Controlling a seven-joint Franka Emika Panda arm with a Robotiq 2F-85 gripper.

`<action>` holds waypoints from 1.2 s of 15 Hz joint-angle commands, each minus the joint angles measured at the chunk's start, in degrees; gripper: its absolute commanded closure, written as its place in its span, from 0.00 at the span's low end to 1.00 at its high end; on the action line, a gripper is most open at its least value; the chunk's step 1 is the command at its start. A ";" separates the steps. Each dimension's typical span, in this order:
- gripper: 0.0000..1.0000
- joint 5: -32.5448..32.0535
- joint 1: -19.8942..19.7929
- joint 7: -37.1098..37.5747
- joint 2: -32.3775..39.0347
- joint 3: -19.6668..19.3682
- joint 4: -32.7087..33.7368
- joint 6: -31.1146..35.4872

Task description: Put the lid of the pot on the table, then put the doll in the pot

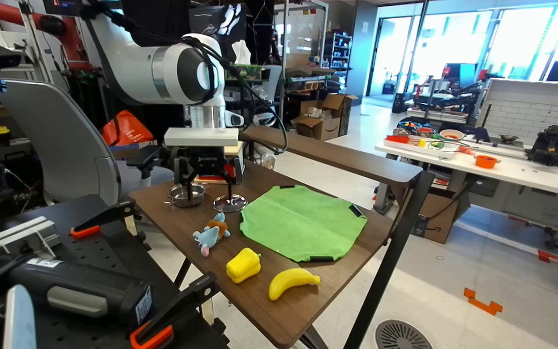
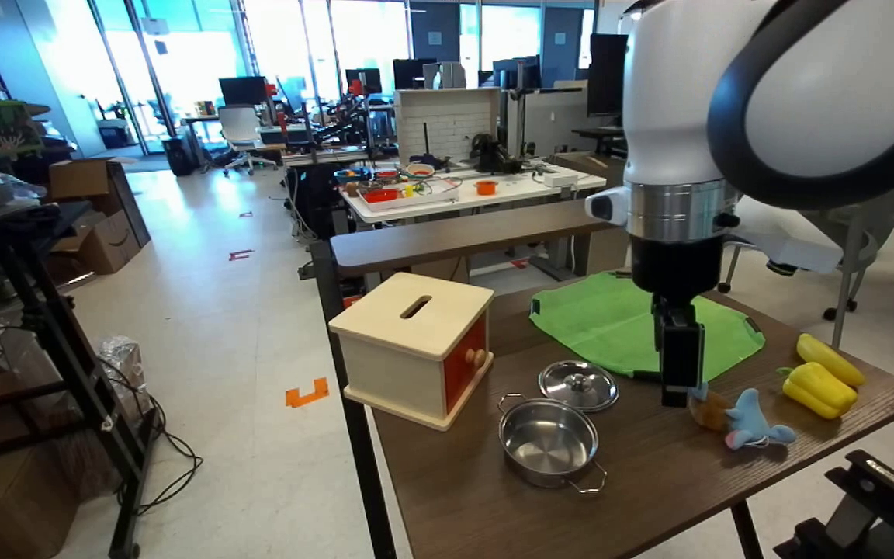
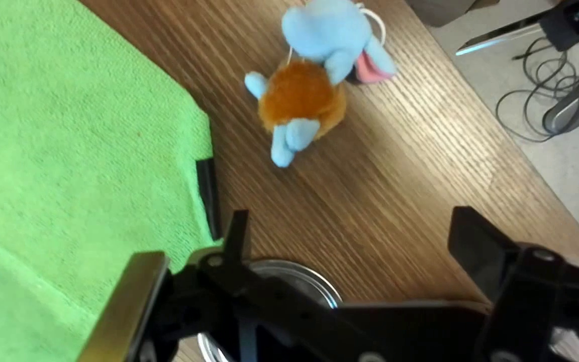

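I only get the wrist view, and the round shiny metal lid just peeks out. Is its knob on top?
Observer: Yes, in an exterior view the round shiny metal lid lies with its knob up.
Operator: Yay! What's right beside it?
Observer: The round silver metal pot, standing open with nothing showing inside.
Operator: And what's past my blue-and-brown plush doll?
Observer: A blocky yellow bell pepper, material unclear, lies farther from the pot than the doll does, in both exterior views.
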 commanded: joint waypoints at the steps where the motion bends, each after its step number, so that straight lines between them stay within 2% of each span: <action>1: 0.00 0.76 -0.82 6.27 -4.08 -2.42 -7.14 6.95; 6: 0.00 2.59 -3.78 5.39 -2.88 -1.86 -8.36 8.04; 13: 0.00 6.89 -8.29 1.00 0.04 0.64 -4.43 6.68; 18: 0.00 8.40 -10.02 -3.19 2.63 2.75 -0.73 4.58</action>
